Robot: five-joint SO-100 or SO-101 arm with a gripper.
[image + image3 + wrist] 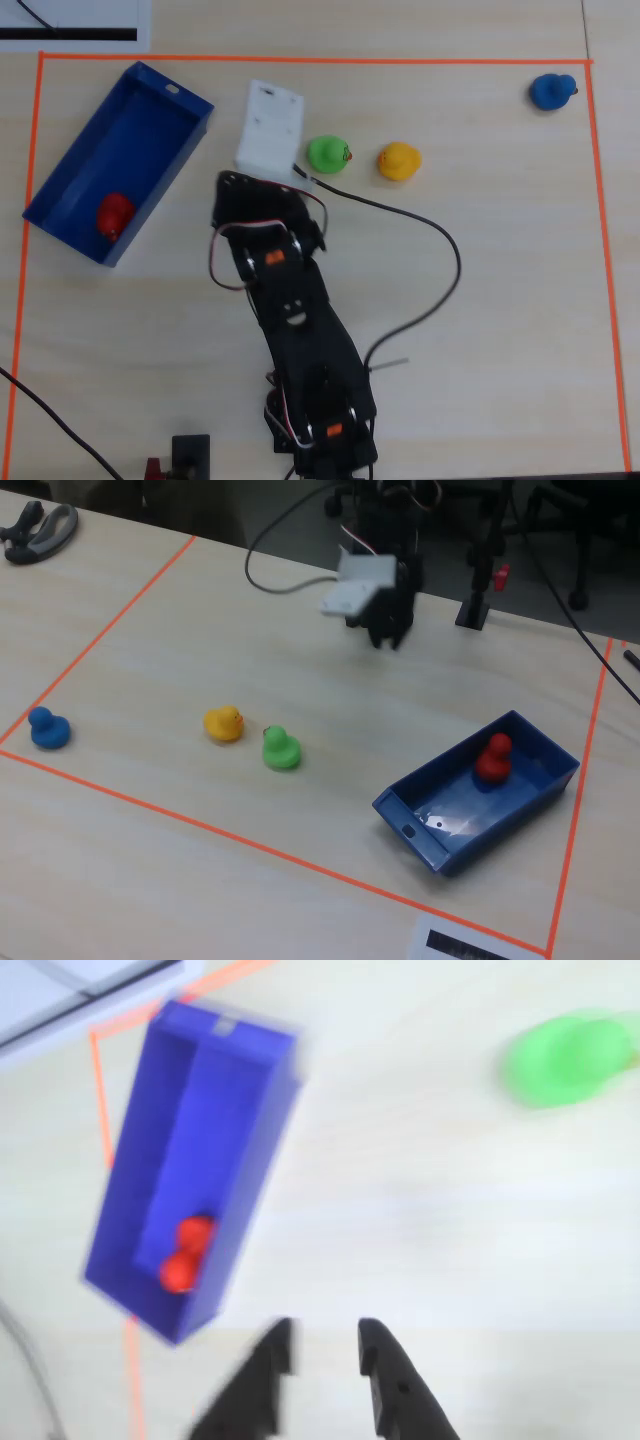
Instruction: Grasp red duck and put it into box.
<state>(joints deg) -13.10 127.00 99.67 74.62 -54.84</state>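
The red duck (114, 214) sits upright inside the blue box (131, 140), at the end away from its slotted wall. The wrist view shows the red duck (185, 1255) low in the box (200, 1130). In the fixed view the red duck (493, 757) stands at the box's (450, 825) far end. My gripper (325, 1335) is open with nothing between its black fingers, and it hovers over bare table to the right of the box. From the fixed view the gripper (385, 638) hangs above the table, well apart from the box.
A green duck (327, 153) and a yellow duck (398, 161) sit side by side right of the box. A blue duck (551, 91) sits in the far corner. Orange tape (300, 59) frames the work area. A black cable (440, 240) loops across the table beside the arm.
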